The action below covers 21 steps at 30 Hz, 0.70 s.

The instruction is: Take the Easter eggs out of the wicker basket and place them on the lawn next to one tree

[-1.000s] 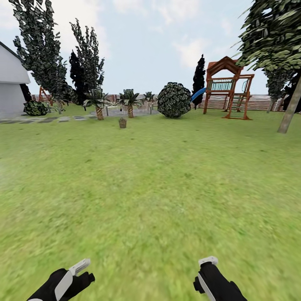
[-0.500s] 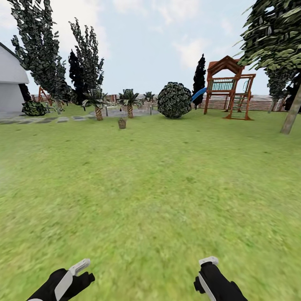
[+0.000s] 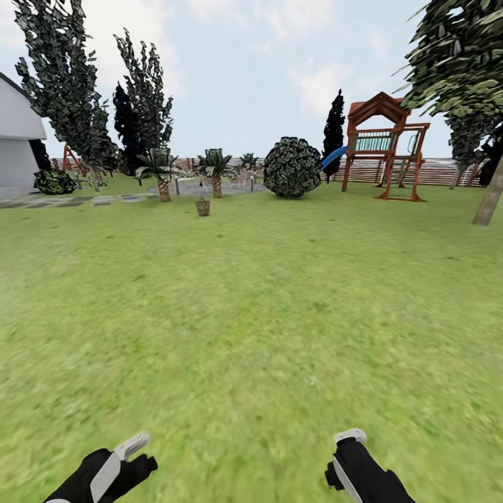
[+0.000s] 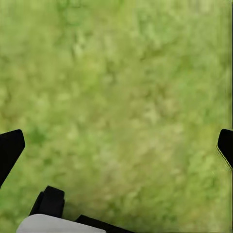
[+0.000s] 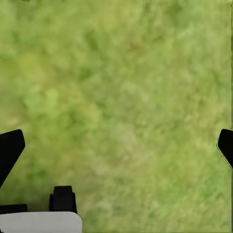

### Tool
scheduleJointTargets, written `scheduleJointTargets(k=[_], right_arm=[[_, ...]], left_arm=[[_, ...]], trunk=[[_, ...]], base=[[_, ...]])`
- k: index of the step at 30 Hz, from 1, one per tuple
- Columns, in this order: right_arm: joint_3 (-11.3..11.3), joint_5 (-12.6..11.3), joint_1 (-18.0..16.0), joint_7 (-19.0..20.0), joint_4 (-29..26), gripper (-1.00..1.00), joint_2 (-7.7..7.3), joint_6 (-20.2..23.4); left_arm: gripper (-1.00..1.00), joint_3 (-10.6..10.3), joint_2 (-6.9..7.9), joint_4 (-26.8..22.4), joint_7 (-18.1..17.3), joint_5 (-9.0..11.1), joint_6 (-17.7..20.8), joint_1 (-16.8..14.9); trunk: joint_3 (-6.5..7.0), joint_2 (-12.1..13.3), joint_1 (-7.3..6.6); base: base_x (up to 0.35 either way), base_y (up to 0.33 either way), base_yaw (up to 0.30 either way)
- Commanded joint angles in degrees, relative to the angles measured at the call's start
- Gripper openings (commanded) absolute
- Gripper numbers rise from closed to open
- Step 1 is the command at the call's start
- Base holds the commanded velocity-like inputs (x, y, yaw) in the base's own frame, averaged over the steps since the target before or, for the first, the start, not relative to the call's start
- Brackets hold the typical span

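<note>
Nearest, the left gripper (image 3: pixel 133 454) and right gripper (image 3: pixel 346 454) hang low over the lawn (image 3: pixel 251 321); in each wrist view the 2 fingertips (image 4: pixel 10 148) (image 5: pixel 10 148) sit at opposite edges with only grass between, spread wide and holding nothing. Open grass runs ahead, unobstructed. Far off stands the basket (image 3: pixel 202 207), upright, too small to show its contents. Beyond it are palms (image 3: pixel 162 175), a round bush (image 3: pixel 290 167) and a play tower (image 3: pixel 381 147). A tree (image 3: pixel 489 192) stands at the right edge.
</note>
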Motion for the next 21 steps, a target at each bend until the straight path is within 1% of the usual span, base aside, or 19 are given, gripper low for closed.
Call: scheduleJointTargets(k=[1, 2, 3, 4, 5, 6, 7, 8, 9, 11, 14, 17, 21], right_arm=[[0.1, 0.2, 0.0, 0.0, -0.1, 1.0, -0.42, 0.3], [0.1, 0.2, 0.0, 0.1, -0.1, 1.0, -1.13, 0.3], [-0.2, 0.2, 0.0, 0.2, -0.8, 1.0, -3.13, 0.3], [-1.1, 0.0, 0.0, 0.4, -1.9, 1.0, -5.05, 0.5], [-2.9, -0.5, 0.0, 0.8, -3.3, 1.0, -7.21, 0.7], [-5.1, -1.4, 0.0, 1.4, -4.4, 1.0, -9.19, 0.9], [-7.3, -2.4, 0.0, 1.8, -5.2, 1.0, -10.68, 1.0], [-8.8, -3.0, 0.0, 2.1, -5.6, 1.0, -11.62, 1.1], [-9.6, -3.6, 0.0, 2.3, -6.0, 1.0, -12.4, 1.3], [-9.6, -4.0, 0.0, 2.4, -6.3, 1.0, -12.83, 1.4], [-9.0, -4.2, 0.0, 2.5, -6.4, 1.0, -13.11, 1.5], [-8.8, -4.2, 0.0, 2.5, -6.5, 1.0, -13.42, 1.5], [-8.7, -4.2, 0.0, 2.4, -6.5, 1.0, -13.32, 1.6]], left_arm=[[1.0, 0.2, 0.07, -0.1, 0.3, 0.6, 0.4, 0.0], [1.0, 0.2, 0.21, -0.1, 0.3, 0.6, 0.4, 0.0], [1.0, 0.3, 0.76, -0.2, -0.2, 0.6, 0.5, 0.0], [1.0, 0.3, 1.53, -0.3, -0.8, 0.6, 0.6, 0.0], [1.0, 0.3, 2.64, -0.4, -1.9, 0.6, 0.7, 0.0], [1.0, 0.3, 3.9, -0.4, -3.2, 0.6, 0.8, 0.0], [1.0, 0.3, 5.23, -0.4, -5.1, 0.6, 0.9, 0.0], [1.0, 0.3, 6.34, -0.4, -6.6, 0.5, 1.0, 0.0], [1.0, 0.3, 7.82, -0.4, -8.0, 0.5, 1.1, 0.0], [1.0, 0.3, 9.87, -0.5, -9.0, 0.4, 1.1, 0.0], [1.0, 0.3, 11.41, -0.6, -9.4, 0.4, 1.2, 0.0], [1.0, 0.3, 12.05, -0.8, -9.7, 0.4, 1.3, 0.0], [1.0, 0.1, 12.02, -0.9, -9.7, 0.4, 1.3, 0.0]], trunk=[[-0.06, 0.0, 0.03], [-0.06, 0.0, 0.03], [-0.06, 0.0, 0.03], [-0.06, 0.0, 0.03], [-0.06, 0.0, 0.03], [-0.06, 0.0, 0.03], [-0.06, 0.0, 0.03], [-0.06, 0.0, 0.03], [-0.06, 0.0, 0.03], [-0.06, 0.0, 0.03], [-0.06, 0.0, 0.03], [-0.06, 0.0, 0.03], [-0.06, 0.0, 0.03]], base=[[0.325, 0.0, 0.0], [0.325, 0.0, 0.0], [0.325, 0.0, 0.0], [0.325, 0.0, 0.0], [0.325, 0.0, 0.0], [0.325, 0.0, 0.0], [0.325, 0.0, 0.0], [0.325, 0.0, 0.0], [0.325, 0.0, 0.0], [0.325, 0.0, 0.0], [0.325, 0.0, 0.0], [0.325, 0.0, 0.0], [0.325, 0.0, 0.0]])
